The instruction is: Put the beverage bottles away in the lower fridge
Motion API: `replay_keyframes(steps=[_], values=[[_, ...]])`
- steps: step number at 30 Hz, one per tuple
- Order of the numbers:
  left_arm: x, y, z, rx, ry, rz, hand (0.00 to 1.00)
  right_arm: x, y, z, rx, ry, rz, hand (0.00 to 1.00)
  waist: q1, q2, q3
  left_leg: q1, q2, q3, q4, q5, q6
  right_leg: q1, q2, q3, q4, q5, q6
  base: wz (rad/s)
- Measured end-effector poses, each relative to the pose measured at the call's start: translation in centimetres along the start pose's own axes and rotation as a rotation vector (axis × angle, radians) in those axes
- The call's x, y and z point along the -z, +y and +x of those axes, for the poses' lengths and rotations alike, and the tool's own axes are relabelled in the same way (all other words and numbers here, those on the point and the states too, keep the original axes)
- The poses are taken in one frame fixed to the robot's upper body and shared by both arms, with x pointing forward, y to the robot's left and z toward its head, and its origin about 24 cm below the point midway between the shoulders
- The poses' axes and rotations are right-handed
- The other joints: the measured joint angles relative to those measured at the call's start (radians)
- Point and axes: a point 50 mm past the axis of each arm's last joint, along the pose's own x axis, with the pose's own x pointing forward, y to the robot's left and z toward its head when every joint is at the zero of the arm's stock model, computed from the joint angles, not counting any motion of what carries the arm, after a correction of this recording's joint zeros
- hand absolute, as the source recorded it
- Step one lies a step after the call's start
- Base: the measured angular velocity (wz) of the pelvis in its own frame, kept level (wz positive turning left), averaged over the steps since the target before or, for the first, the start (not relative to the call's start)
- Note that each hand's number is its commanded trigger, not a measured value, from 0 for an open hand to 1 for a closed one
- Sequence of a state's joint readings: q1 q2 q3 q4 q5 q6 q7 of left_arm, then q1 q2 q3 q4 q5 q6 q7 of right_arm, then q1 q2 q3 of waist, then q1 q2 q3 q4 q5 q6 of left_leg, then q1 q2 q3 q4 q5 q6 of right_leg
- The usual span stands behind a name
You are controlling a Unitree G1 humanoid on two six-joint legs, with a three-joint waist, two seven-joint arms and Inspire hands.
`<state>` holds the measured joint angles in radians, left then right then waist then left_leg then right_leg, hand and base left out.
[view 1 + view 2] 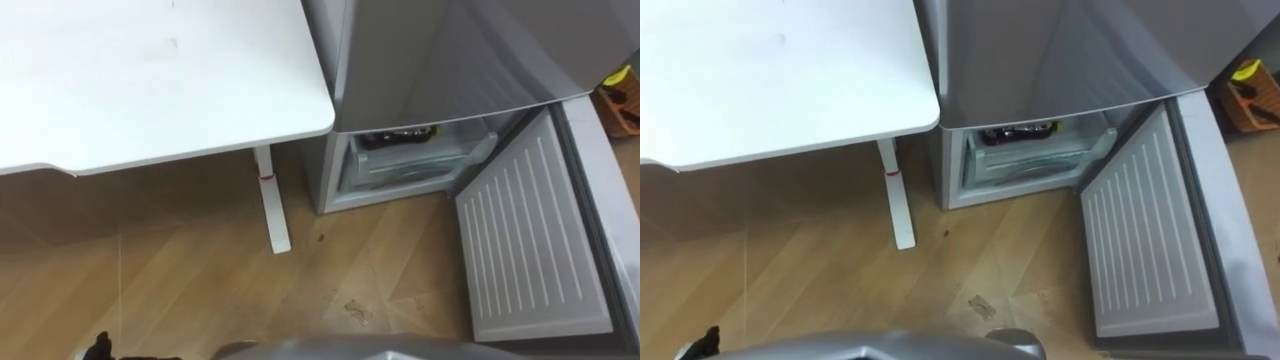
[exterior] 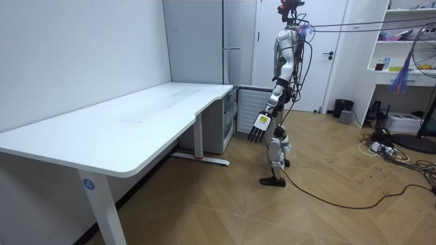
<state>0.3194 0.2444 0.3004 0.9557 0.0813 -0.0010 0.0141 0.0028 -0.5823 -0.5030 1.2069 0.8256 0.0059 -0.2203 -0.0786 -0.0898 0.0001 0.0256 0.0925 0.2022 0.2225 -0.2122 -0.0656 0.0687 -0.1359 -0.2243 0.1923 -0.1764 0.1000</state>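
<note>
From the head, our two eye views look steeply down at the table edge, floor and open lower fridge, close by. Our room view stands well off, facing the same table and fridge.

Grey fridge, lower door swung wide open to the right, ribbed white lining showing. Dark bottles inside, above 1 clear drawer. White desk just left, 1 leg on wood floor.
</note>
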Motion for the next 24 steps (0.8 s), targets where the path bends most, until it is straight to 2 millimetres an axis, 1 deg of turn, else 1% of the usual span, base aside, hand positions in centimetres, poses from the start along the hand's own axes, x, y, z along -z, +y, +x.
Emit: replay_keyframes(steps=[2, 5, 9, 18, 21, 24], values=[[-0.1, 0.0, 0.0, 0.0, -0.002, -0.001, 0.0, 0.0, 0.0, 0.0, -0.005, 0.001, 0.003, 0.0, 0.002, 0.008, -0.0007, 0.001, 0.0, -0.001, -0.001, 0.0, 0.0, 0.0, 0.001, 0.0, -0.006, 0.002, -0.002, 0.0], [-0.5, -0.1, 0.1, 0.0, -0.01, -0.002, 0.0, 0.1, 0.1, 0.0, -0.007, 0.009, 0.008, 0.0, 0.004, 0.014, -0.0009, 0.002, 0.0, -0.002, -0.001, 0.0, 0.0, 0.001, 0.002, 0.0, -0.006, 0.002, -0.001, 0.0], [-0.6, -0.1, 0.1, -0.002, -0.016, -0.001, 0.0, 0.3, 0.2, 0.0, -0.019, 0.017, 0.012, 0.0, 0.004, 0.013, -0.0008, 0.002, -0.001, -0.004, -0.003, 0.001, -0.001, 0.002, 0.002, 0.001, -0.007, 0.002, -0.001, 0.0], [-0.6, -0.3, 0.1, 0.009, -0.019, 0.013, 0.0, 0.9, 1.8, -0.4, -0.082, 0.012, -0.001, 0.0, 0.005, 0.015, 0.0002, 0.003, -0.001, -0.002, -0.01, 0.001, -0.001, 0.0, 0.003, 0.0, -0.007, 0.002, -0.001, 0.0], [-0.6, -0.7, 0.1, 0.027, -0.019, 0.029, 0.0, 0.9, 2.5, -0.5, -0.101, 0.014, 0.013, 0.0, 0.008, 0.017, 0.0013, 0.003, -0.001, -0.002, -0.011, 0.001, -0.001, 0.001, 0.003, -0.001, -0.007, 0.002, -0.001, 0.0], [-0.8, -1.3, 0.1, 0.054, -0.024, 0.055, 0.0, 1.2, 3.3, -0.7, -0.149, 0.003, -0.014, 0.0, 0.007, 0.02, 0.0025, 0.005, -0.001, -0.002, -0.011, 0.001, -0.001, 0.001, 0.003, -0.001, -0.007, 0.002, -0.001, 0.0]])
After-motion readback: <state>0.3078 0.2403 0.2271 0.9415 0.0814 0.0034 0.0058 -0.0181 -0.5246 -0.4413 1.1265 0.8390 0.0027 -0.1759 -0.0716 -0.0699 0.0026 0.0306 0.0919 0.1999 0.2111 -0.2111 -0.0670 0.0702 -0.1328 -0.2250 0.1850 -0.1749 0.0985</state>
